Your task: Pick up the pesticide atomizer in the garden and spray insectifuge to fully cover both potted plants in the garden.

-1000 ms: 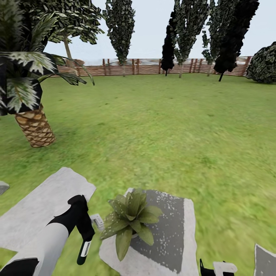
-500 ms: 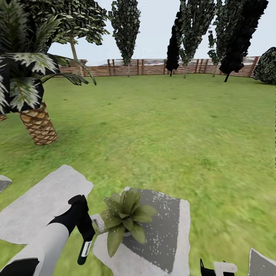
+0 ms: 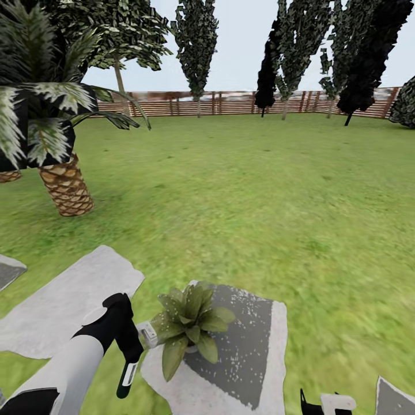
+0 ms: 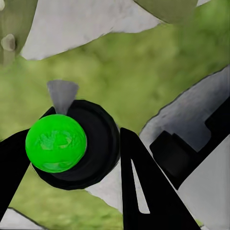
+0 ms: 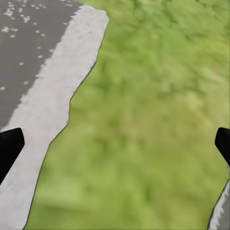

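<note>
A: Where is the left arm?

B: It reaches forward and down. The left gripper (image 4: 67, 163) is clenched around the sprayer (image 4: 72, 143), whose white nozzle is near a potted plant (image 3: 187, 328) on a grey stepping stone (image 3: 253, 340).

A: And the other one?

B: The right gripper (image 5: 115, 143) hangs spread wide over the lawn (image 5: 143, 120).

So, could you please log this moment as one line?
left gripper: shut on pesticide atomizer | nozzle beside potted plant | right gripper: open over lawn

Green-leaved potted plant (image 3: 189, 334) on grey, white-speckled stepping stone (image 3: 248, 346).
</note>
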You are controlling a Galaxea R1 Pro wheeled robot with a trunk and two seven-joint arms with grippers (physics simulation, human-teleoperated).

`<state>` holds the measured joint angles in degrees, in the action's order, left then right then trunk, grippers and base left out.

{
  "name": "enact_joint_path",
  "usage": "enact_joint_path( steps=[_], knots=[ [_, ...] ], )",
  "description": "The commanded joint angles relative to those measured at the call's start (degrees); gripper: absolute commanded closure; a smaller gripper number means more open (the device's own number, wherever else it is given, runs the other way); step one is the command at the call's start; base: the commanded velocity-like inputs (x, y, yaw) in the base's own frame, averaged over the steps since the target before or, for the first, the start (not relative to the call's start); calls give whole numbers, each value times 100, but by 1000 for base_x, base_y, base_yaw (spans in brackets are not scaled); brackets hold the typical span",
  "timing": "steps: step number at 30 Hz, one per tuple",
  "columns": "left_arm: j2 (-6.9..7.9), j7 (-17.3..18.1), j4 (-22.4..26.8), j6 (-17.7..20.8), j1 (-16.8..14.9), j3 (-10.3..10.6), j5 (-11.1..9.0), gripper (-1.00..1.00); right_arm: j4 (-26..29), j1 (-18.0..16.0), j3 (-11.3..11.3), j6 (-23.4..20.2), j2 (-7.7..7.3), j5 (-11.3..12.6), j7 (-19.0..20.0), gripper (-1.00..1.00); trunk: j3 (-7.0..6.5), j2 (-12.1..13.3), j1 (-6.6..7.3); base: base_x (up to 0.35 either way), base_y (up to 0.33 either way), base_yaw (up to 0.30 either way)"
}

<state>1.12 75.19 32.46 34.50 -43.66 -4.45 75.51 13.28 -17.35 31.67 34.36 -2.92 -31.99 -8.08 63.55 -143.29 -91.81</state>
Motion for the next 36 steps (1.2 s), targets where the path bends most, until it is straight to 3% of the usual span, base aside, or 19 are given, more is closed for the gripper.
enact_joint_path(
  steps=[1,17,28,36],
  knots=[
    [-6,40,6,57,-3,-30,43,100,-10,-5,23,18,1,-61,-36,-100,5,-2,1,0,-122,269],
    [-3,10,6,65,-3,-30,44,100,-10,-5,23,18,2,-61,-36,-100,5,-2,1,-64,-248,122],
    [-15,-4,163,68,3,-32,43,100,-18,-5,23,18,2,-61,-34,-100,5,-2,1,89,-76,89],
    [-10,-4,164,71,6,-30,43,100,-18,-5,23,18,2,-61,-31,-100,5,-2,1,5,-3,241]
  ],
)
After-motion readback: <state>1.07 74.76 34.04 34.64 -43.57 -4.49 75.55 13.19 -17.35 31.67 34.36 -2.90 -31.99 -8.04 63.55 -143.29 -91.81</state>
